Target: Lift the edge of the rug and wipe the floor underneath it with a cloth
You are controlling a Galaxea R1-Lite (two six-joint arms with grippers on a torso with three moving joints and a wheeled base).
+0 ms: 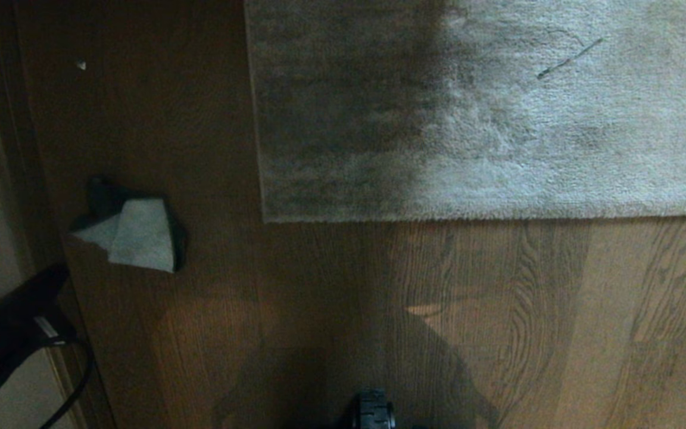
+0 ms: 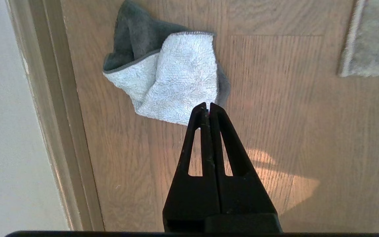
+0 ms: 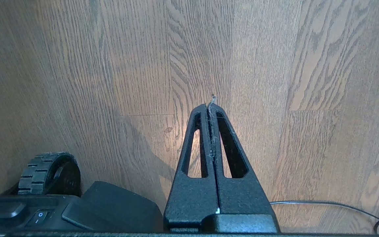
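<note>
rug edge (image 1: 486, 218) flat on floor (image 1: 331, 310), corner at 12 o'clock | cloth (image 1: 140, 232) crumpled on floor at 9 o'clock, beside baseboard (image 2: 61, 131) | left hand (image 2: 208, 107) pinched together, empty, tips well above the floor | right hand (image 3: 211, 107) pinched together, empty, above bare floor

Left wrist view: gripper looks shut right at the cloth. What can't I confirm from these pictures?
- Left gripper in the head view: cut off by the frame edge.
- Floor under the rug edge: hidden by the flat rug.
</note>
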